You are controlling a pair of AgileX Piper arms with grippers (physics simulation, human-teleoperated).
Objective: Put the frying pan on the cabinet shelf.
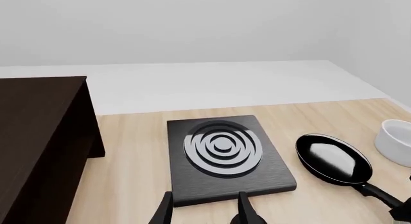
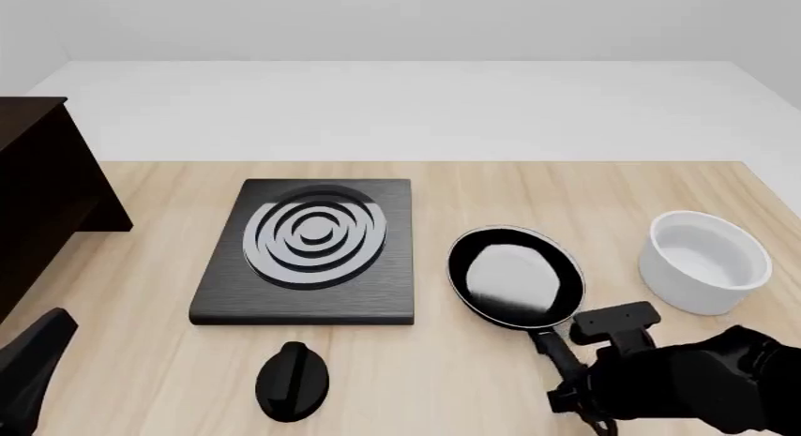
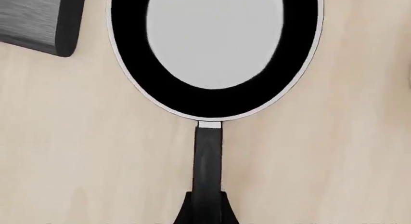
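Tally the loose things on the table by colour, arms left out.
Black: 3, the frying pan, stove plate and knob
White: 1, the bowl
Dark brown: 1, the cabinet
Total: 5

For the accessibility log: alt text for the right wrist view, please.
Looking straight down on the frying pan lying on the wooden table, its long black handle running between the right gripper's fingertips at the near end. A corner of the black stove plate shows beside the pan.
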